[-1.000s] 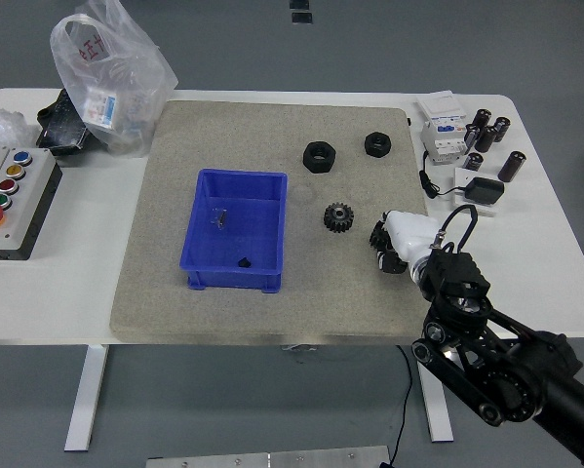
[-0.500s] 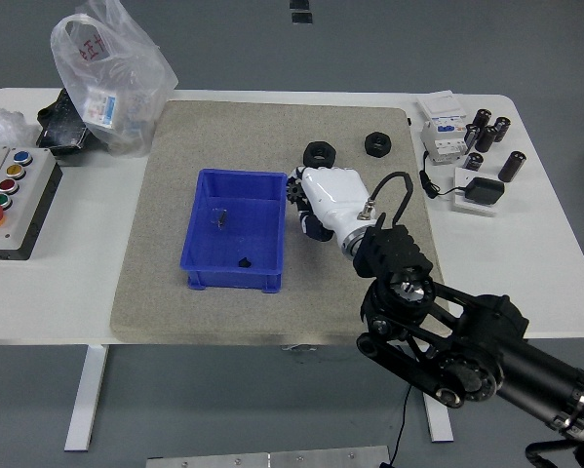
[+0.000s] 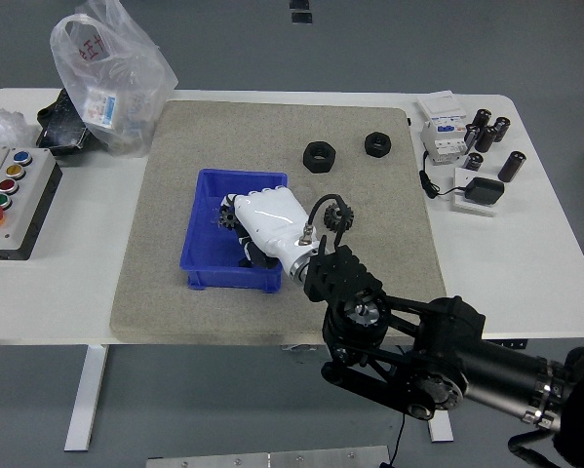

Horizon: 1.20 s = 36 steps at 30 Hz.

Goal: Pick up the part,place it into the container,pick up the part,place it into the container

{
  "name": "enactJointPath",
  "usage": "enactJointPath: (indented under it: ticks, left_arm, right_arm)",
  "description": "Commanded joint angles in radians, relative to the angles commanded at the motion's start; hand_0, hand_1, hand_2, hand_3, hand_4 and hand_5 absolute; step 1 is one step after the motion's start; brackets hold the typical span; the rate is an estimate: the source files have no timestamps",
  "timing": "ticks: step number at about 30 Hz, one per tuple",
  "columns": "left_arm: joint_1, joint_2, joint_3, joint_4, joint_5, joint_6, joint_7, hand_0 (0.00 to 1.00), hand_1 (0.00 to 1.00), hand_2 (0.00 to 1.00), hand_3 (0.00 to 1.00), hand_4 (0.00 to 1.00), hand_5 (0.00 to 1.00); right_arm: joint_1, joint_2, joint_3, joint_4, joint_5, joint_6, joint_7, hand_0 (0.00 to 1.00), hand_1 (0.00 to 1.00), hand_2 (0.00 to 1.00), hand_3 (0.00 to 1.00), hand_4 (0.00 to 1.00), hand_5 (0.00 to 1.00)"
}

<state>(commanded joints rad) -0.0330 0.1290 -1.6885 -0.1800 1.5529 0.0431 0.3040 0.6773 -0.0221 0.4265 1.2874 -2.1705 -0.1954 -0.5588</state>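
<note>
My right hand (image 3: 237, 226), white with black fingers, hangs over the blue bin (image 3: 198, 244) on the grey mat (image 3: 165, 175). Its fingers are curled around a black toothed part (image 3: 225, 215), held just above the inside of the bin. A small dark piece (image 3: 245, 261) on the bin floor is partly hidden by the hand. A black gear (image 3: 343, 218) lies on the mat right of the bin, half hidden by my wrist cable. Two black nuts (image 3: 321, 155) (image 3: 377, 143) sit further back on the mat. My left arm is out of view.
A button box (image 3: 14, 195) stands at the left edge, with a plastic bag (image 3: 106, 68) behind it. Black cylinders (image 3: 488, 129), a breaker (image 3: 443, 132) and a power adapter (image 3: 482, 189) lie at the back right. My black forearm (image 3: 418, 351) crosses the table's near edge.
My right hand has swept left from the mat's right side, past the gear, to over the blue bin, carrying the toothed part.
</note>
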Motion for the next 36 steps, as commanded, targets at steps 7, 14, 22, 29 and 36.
enactJointPath:
  ticks: [7, 14, 22, 29, 36]
  left_arm:
    - [-0.003, 0.001, 0.005, 0.000, -0.003, -0.003, -0.001, 0.608, 0.632, 0.606, 0.635, 0.636, 0.263]
    - [-0.002, 0.001, 0.004, 0.000, -0.002, -0.004, 0.000, 0.608, 0.632, 0.604, 0.634, 0.636, 0.263]
    - [0.002, -0.003, -0.003, 0.000, 0.001, -0.002, -0.002, 0.608, 0.632, 0.603, 0.634, 0.635, 0.263]
    - [0.000, -0.003, -0.006, 0.000, 0.005, -0.002, -0.004, 0.608, 0.632, 0.603, 0.634, 0.636, 0.264]
    - [-0.006, -0.004, -0.001, 0.000, 0.005, -0.003, -0.006, 0.608, 0.632, 0.602, 0.631, 0.635, 0.267]
  right_arm:
    - [-0.008, -0.003, 0.021, 0.002, -0.014, 0.005, -0.007, 0.253, 0.450, 0.900, 0.885, 0.555, 0.210]
    - [-0.023, -0.009, 0.067, 0.023, -0.043, -0.014, -0.012, 0.232, 0.396, 0.933, 0.906, 0.595, 0.233]
    - [-0.092, -0.064, 0.249, -0.003, -0.076, -0.005, -0.039, 0.216, 0.370, 0.908, 0.890, 0.609, 0.232]
    - [-0.094, -0.093, 0.323, -0.130, 0.031, 0.065, -0.037, 0.215, 0.354, 0.949, 0.955, 0.844, 0.381]
    - [-0.090, -0.077, 0.291, -0.181, 0.136, 0.106, -0.009, 0.210, 0.342, 0.982, 0.998, 0.998, 0.570]
